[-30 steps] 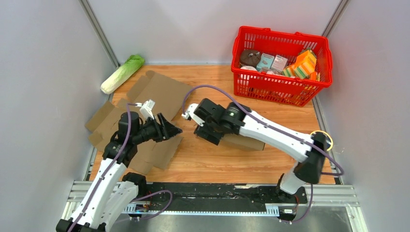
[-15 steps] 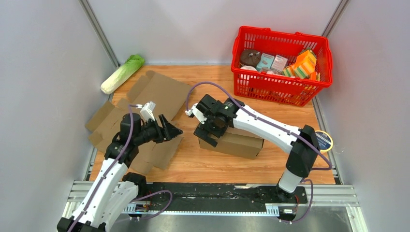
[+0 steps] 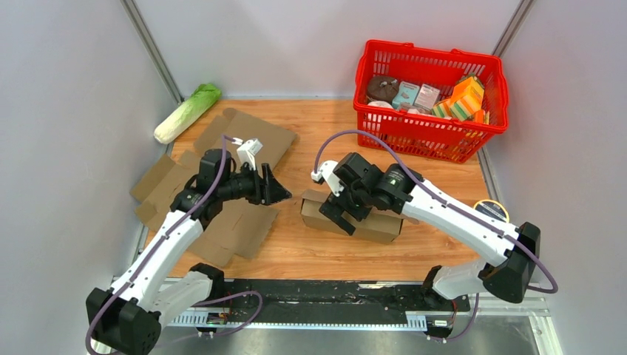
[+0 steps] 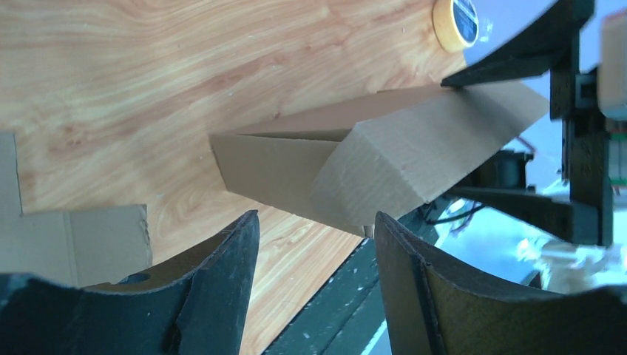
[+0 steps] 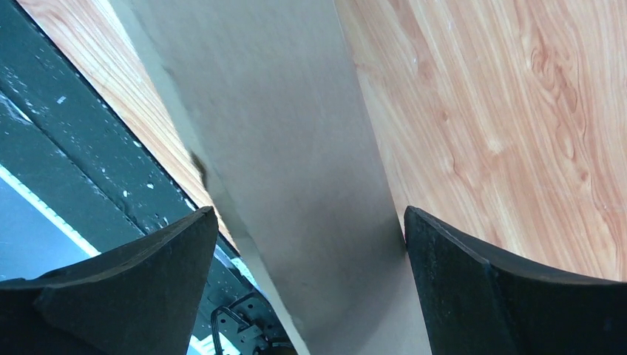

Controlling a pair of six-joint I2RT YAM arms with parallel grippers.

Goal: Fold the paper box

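1. At my bench's [image 3: 318, 118] far right corner stands a red basket [image 3: 414, 137] of groceries [image 3: 405, 95].
2. A pale green cabbage [image 3: 186, 112] lies at the far left corner.
3. A yellow tape roll [image 4: 457, 13] rests by the right edge.

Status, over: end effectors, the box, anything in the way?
Left end effector open, empty, facing open end of paper box. Right end effector open wide, straddling the box. Flat cardboard beside it, apart; nothing blocking.

The wooden table [image 3: 310, 126] bears a cardboard box [image 3: 384, 225] near its front edge and flat cardboard [image 3: 240, 229] at its left. A cabbage [image 3: 186, 112] and a red basket [image 3: 429, 144] occupy its far corners.
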